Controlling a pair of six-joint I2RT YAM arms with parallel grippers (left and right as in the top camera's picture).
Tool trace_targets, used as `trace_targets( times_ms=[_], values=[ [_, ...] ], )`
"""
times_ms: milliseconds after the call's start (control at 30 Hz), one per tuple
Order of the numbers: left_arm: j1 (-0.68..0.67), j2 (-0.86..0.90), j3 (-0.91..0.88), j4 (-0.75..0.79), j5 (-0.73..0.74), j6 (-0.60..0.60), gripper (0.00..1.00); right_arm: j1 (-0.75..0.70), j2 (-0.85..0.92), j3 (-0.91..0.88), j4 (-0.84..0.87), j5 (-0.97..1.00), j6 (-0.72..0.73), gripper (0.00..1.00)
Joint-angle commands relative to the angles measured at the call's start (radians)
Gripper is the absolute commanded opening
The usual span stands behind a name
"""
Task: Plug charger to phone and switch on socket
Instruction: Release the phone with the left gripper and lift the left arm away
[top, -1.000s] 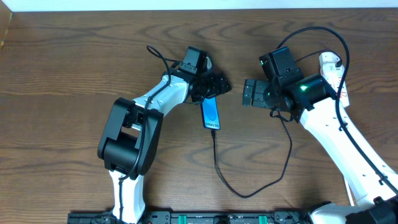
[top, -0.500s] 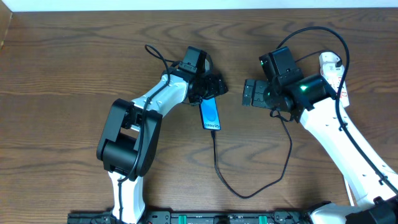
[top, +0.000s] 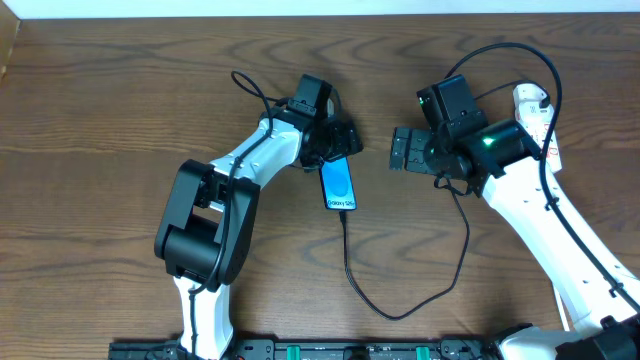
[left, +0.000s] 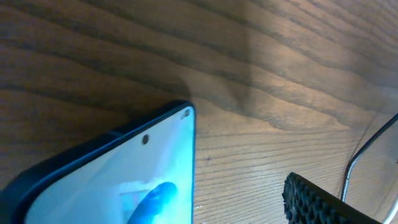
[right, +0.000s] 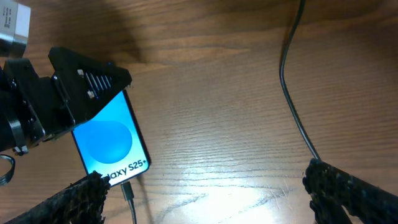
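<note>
Phone (top: 339, 184) lies mid-table, long axis near-to-far, charger (top: 345, 240) apparently seated at its near end. Left gripper (top: 338, 148) is spread over its far end. Right gripper (top: 398, 150) is spread, nearer the socket (top: 532, 103).

Dark brown wood-grain table (top: 100, 120); phone (top: 339, 184) with black bezel, bright blue screen, darker blue oval and black lettering; black charger (top: 352, 275); white-and-black left arm (top: 252, 154) and right arm (top: 522, 196), the latter showing a green light.
</note>
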Motion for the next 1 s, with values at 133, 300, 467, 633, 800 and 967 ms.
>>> trace_targets(
  times_ms=[133, 300, 467, 633, 800, 967],
  values=[
    [0.006, 0.077, -0.061, -0.072, -0.106, 0.016, 0.87, 0.002, -0.017, 0.005, -0.005, 0.011, 0.013, 0.99],
    [0.006, 0.077, -0.061, -0.084, -0.115, 0.016, 0.87, 0.002, -0.017, 0.005, -0.008, 0.011, 0.013, 0.99],
    [0.006, 0.077, -0.061, -0.085, -0.115, 0.016, 0.87, 0.002, -0.017, 0.005, -0.009, 0.011, 0.013, 0.99],
    [0.006, 0.077, -0.061, -0.101, -0.123, 0.017, 0.87, 0.002, -0.017, 0.005, -0.009, 0.012, 0.013, 0.99],
    [0.009, 0.068, -0.061, -0.114, -0.13, 0.057, 0.87, 0.002, -0.017, 0.005, -0.011, 0.012, 0.013, 0.99],
    [0.026, -0.002, -0.06, -0.164, -0.214, 0.087, 0.87, 0.002, -0.017, 0.005, -0.016, 0.012, 0.013, 0.99]
  ],
)
